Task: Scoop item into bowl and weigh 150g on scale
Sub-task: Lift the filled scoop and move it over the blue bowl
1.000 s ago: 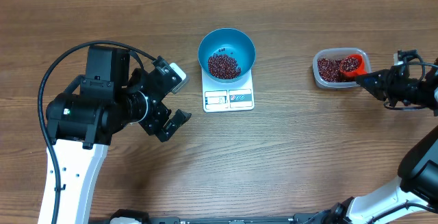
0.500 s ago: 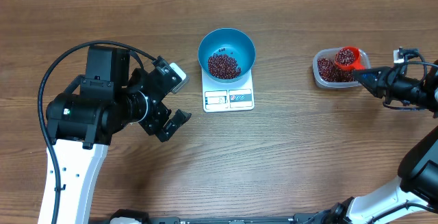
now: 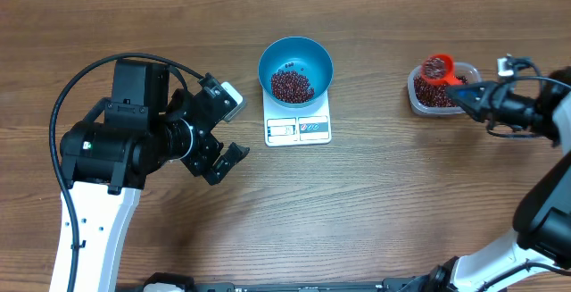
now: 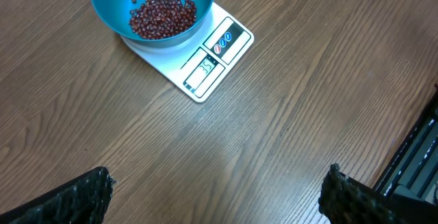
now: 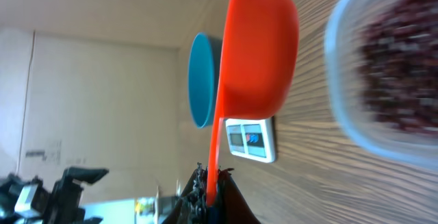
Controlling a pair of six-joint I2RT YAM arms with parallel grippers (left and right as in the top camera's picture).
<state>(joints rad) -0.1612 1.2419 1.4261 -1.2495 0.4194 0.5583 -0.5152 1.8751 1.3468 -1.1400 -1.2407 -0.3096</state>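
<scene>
The blue bowl [image 3: 295, 70] stands on the white scale [image 3: 298, 124] at mid-table, with a small heap of red-brown beans [image 3: 292, 85] in it. My right gripper [image 3: 466, 98] is shut on the handle of an orange scoop [image 3: 437, 67]. The scoop is heaped with beans and hangs over the far left rim of the clear tub [image 3: 437, 93]. In the right wrist view the scoop [image 5: 256, 53] fills the middle, with the bowl [image 5: 200, 80] and scale [image 5: 252, 140] beyond it. My left gripper [image 3: 234, 129] is open and empty over bare wood, left of the scale [image 4: 205, 66].
The clear plastic tub [image 5: 383, 73], right of the scale, holds more beans. A black cable loops over the left arm's wrist. Bare wooden tabletop lies between the scale and the tub.
The right gripper has lifted the loaded scoop out of the tub's beans and carried it toward the tub's far left rim. The left arm has not moved.
</scene>
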